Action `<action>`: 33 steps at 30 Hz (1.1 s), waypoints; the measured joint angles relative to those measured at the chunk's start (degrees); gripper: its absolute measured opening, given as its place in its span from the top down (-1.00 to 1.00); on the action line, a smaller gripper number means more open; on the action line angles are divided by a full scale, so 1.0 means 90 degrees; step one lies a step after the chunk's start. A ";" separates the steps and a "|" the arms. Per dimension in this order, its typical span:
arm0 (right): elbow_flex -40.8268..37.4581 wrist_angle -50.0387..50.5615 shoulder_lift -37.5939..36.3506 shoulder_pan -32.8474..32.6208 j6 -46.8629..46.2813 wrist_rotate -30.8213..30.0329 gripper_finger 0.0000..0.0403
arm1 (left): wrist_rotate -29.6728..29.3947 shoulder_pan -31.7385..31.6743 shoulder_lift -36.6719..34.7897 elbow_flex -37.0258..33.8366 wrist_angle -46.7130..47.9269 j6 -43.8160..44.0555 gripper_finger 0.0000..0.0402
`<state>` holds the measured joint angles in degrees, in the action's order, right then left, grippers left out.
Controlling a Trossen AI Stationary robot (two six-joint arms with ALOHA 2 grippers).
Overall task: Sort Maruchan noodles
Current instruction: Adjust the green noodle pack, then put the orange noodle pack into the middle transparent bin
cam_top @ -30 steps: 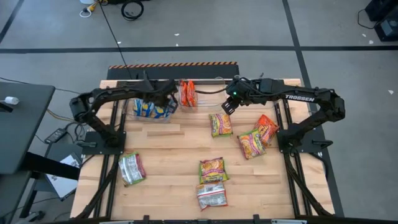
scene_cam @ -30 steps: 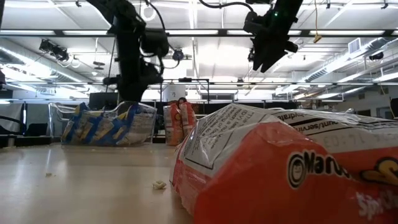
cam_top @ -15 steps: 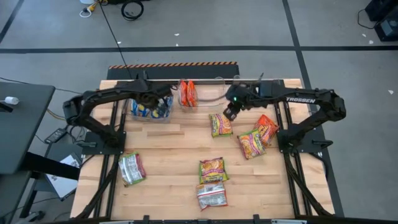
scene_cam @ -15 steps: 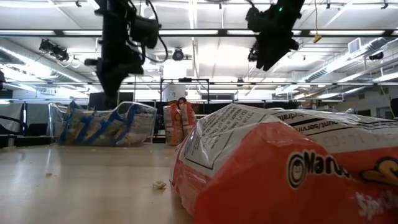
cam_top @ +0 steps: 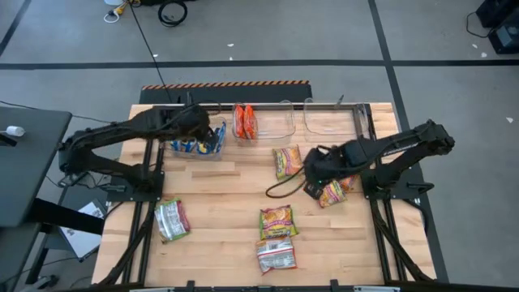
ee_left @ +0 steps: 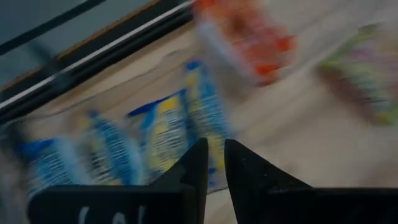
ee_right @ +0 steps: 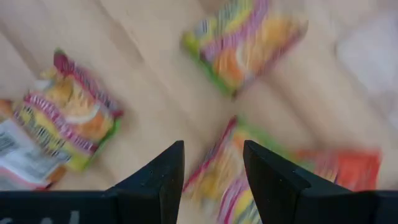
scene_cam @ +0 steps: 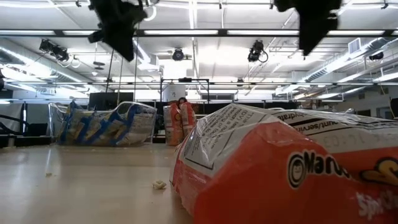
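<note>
Crinkly flat noodle packets on seemingly wooden table.

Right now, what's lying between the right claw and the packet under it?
Nothing: in the right wrist view the open right claw hangs over the yellow-green packet, only air between.

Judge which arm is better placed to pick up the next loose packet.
Right: its open pincer hangs beside the yellow-green packet, while the left pincer, nearly shut, is over the bin of blue-yellow packets.
</note>
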<state>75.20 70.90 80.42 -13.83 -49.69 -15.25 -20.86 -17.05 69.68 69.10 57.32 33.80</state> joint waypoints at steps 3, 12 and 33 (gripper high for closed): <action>0.0000 0.0535 -0.0002 -0.0260 -0.0997 0.0172 0.14 | 0.0008 0.0584 -0.0161 -0.0010 -0.0710 0.0009 0.70; -0.0817 0.0936 -0.0416 0.0034 -0.1860 0.0825 0.03 | -0.0442 0.1839 -0.0207 -0.0015 -0.0681 0.0036 0.70; -0.2824 -0.2778 -0.0490 0.0955 -0.2171 0.2046 0.08 | -0.0878 0.2420 -0.0205 -0.0017 0.0202 -0.0339 0.70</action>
<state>49.78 45.90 76.01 -5.23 -69.23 3.16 -28.77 4.73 67.83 68.95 59.14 30.75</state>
